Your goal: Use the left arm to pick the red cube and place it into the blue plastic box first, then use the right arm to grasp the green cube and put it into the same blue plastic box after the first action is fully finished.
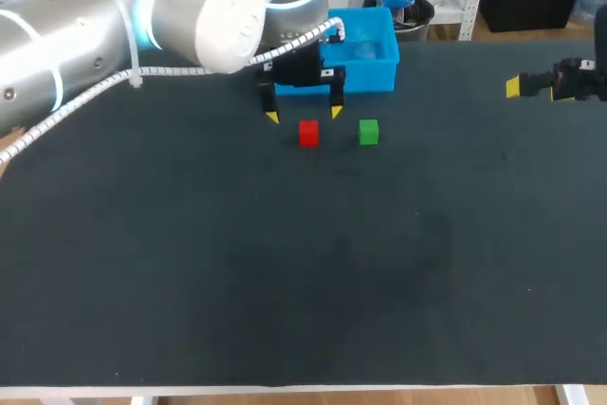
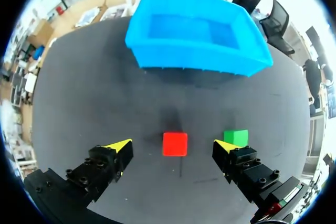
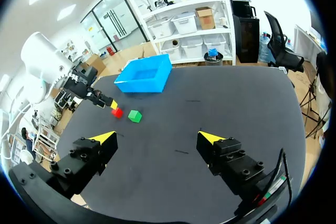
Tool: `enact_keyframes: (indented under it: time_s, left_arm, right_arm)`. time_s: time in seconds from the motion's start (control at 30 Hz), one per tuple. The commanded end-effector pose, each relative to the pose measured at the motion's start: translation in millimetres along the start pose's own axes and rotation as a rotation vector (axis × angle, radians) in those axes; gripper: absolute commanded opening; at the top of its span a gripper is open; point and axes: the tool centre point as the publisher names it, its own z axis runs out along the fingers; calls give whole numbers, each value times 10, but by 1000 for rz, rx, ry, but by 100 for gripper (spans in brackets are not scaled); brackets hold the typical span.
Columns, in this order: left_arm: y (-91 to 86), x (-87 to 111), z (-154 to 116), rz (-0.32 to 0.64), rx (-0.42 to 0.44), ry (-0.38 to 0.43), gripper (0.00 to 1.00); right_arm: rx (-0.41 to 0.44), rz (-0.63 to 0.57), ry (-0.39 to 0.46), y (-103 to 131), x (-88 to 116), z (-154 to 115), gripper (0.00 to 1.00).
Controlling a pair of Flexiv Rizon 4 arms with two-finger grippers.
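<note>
Left gripper (image 1: pixel 303 115) is spread wide and holding nothing, its yellow tips flanking the red cube (image 2: pixel 174 144) with dark mat showing on both sides, neither finger touching it. The cube sits flat on one face, its sides about square to the fingers; being a cube, it has no long axis to line up on. Just outside one finger, partly tucked behind its yellow tip in the left wrist view, is the green cube (image 2: pixel 235 137), also flat, side by side with the red one but apart from it. Straight ahead of the gripper stands the blue plastic box (image 2: pixel 194 59), open top up, long side lying crosswise to the fingers, with a bare strip of mat between it and the cubes. Over at the table's right edge the right gripper (image 3: pixel 157 138) is wide open too, empty, well apart from both cubes. The table (image 1: pixel 285 282) is one dark, flat, matte sheet, with broad open room on the near side.
</note>
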Motion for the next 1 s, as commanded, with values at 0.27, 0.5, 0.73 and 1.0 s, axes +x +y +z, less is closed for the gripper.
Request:
enact_keyframes:
  time_s: [0.27, 0.5, 0.73, 1.0]
  left_arm:
    - [-126, 36, 258, 22, -21, 16, 100]
    - [-99, 51, 387, 11, -28, 33, 100]
    - [-45, 52, 418, -8, -46, 43, 100]
    - [-11, 106, 463, -11, -58, 58, 100]
  right_arm:
    - [2, 0, 1, 2, -2, 3, 100]
    - [2, 0, 1, 2, -2, 3, 100]
    - [2, 0, 1, 2, -2, 3, 100]
    - [2, 0, 1, 2, -2, 3, 100]
